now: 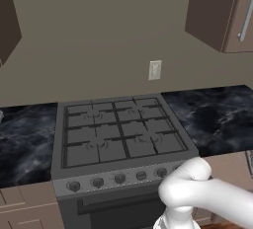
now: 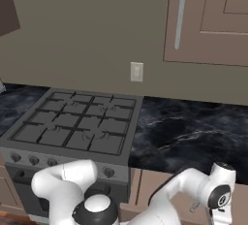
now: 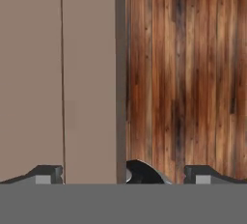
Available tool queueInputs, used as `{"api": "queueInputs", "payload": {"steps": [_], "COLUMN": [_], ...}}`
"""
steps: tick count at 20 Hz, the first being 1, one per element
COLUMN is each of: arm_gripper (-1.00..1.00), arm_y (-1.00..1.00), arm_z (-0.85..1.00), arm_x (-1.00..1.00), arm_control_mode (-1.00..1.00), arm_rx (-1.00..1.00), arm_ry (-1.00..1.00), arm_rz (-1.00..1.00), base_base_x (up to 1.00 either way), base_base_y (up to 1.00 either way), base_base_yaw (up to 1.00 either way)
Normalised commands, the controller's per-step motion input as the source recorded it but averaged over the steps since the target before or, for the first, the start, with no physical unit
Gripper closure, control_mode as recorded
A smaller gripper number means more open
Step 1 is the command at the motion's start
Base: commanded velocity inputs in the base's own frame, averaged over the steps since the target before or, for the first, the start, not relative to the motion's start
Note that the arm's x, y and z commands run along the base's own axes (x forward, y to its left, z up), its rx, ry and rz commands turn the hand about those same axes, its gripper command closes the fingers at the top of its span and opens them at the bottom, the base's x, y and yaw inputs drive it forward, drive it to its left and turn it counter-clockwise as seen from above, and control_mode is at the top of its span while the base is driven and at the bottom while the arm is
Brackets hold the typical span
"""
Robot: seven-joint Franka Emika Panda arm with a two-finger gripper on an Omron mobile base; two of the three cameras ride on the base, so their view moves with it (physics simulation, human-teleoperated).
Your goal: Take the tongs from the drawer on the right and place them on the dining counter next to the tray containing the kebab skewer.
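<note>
With the tool (image 3: pixel 123 177) spread wide and empty, pointing down over the open drawer and its front edge, move it toward the tongs in the drawer right of the stove (image 2: pixel 72 127).

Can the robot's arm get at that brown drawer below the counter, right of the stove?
Probably yes. The arm is bent down low just before the drawer, with nothing seen between them. The hand view looks down on the open brown drawer beside the wooden floor, jaws wide open.
</note>
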Motion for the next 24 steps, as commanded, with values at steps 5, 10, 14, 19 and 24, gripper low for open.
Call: {"api": "queueInputs", "payload": {"steps": [5,10,14,19,24], "arm_gripper": [-1.0,-1.0,-1.0,-1.0,-1.0], "arm_y": [0.0,0.0,0.0,0.0,0.0], "arm_z": [0.0,0.0,0.0,0.0,0.27], "arm_x": [-0.69,-0.63,-0.54,-0.36,-0.04], "arm_control_mode": [-1.0,-1.0,-1.0,-1.0,-1.0], "arm_rx": [0.0,0.01,0.01,0.0,0.0], "arm_ry": [-0.07,-0.01,0.0,0.0,0.08], "arm_rz": [0.0,0.0,0.0,0.0,0.0], "base_base_x": [0.0,0.0,0.0,0.0,0.0], "base_base_y": [0.0,0.0,0.0,0.0,0.0], "base_base_yaw": [0.0,0.0,0.0,0.0,0.0]}}
